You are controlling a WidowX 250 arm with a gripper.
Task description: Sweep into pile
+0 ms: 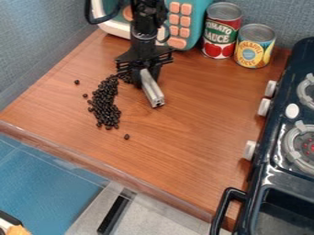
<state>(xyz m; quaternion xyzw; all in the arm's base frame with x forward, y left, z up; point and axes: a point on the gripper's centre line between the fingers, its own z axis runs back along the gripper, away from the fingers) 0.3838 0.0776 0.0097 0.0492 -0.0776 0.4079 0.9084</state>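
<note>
Nearest the camera, well out in front of my tool and toward the stove side, is the toy stove's black handle (pixel 222 207). From left to right as the camera sees it, two stray beans (pixel 76 82) lie off to the left of the main batch. The black beans (pixel 105 103) make a long uneven band beside my gripper (pixel 147 77), running from close by it toward the camera; one loose bean (pixel 127 137) sits past the band's near end. My gripper is clamped on a silver metal bar (pixel 152 89), slanting down toward the camera on the band's stove side. Whether it touches the table I can't tell. I'd keep the bar low and broadside, moving slowly, and push the ends and strays inward with short strokes; pressing hard or going fast could scatter them, and a raised edge could ride over.
</note>
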